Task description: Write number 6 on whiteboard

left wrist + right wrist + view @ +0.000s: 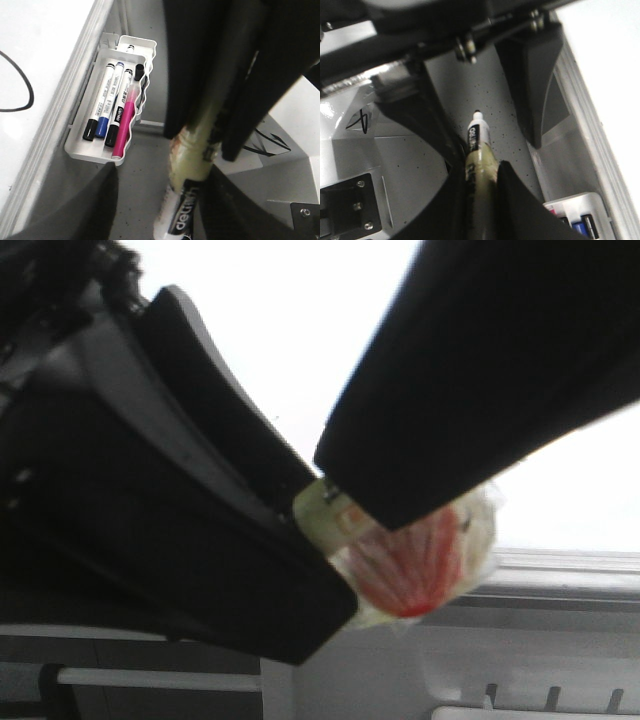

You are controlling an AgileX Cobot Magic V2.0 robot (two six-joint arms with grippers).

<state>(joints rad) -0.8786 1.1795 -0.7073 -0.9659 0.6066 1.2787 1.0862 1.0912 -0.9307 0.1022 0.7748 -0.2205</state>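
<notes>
The whiteboard (30,40) lies glossy and white beside a grey frame edge (75,85). A thin black curved line of the number 6 (22,75) shows on it; the rest is cut off. My right gripper (479,167) is shut on a marker (479,150) wrapped in yellowish tape, whose white end points away over the grey surface. That marker (192,165) hangs between the spread fingers of my left gripper (161,170), which is open, closer to one finger; whether it touches is unclear. In the front view both grippers loom dark around the taped marker (410,560), before the whiteboard (300,330).
A white tray (80,150) beside the board's frame holds black, blue and pink markers (107,100); its corner also shows in the right wrist view (580,205). A thin black looped thing, like a cable, lies on the grey surface (145,190).
</notes>
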